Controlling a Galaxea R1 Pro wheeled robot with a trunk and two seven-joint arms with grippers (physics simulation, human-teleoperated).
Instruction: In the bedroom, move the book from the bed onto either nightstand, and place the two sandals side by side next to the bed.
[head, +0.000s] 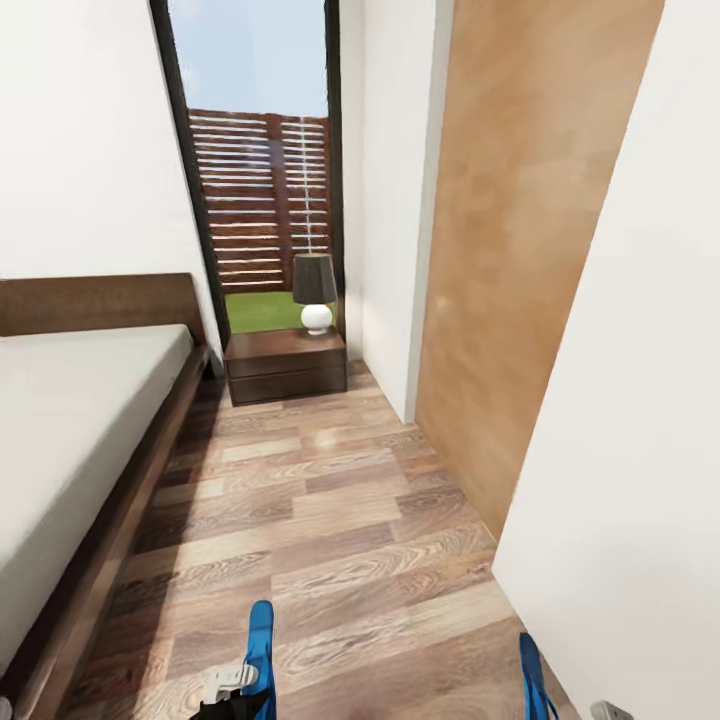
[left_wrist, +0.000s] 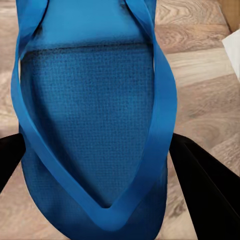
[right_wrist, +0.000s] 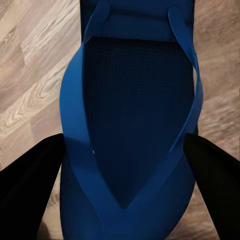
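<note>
We carry a light, floppy sandal (left_wrist: 95, 125) in the left tool (left_wrist: 100, 165) and another sandal (right_wrist: 132, 120) in the right tool (right_wrist: 125, 175), each clamped across the sole edges.

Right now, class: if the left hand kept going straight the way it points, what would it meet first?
Probably the wood floor. The left hand holds a blue sandal, and planks lie past the sandal's far end, though depth is unclear.
</note>
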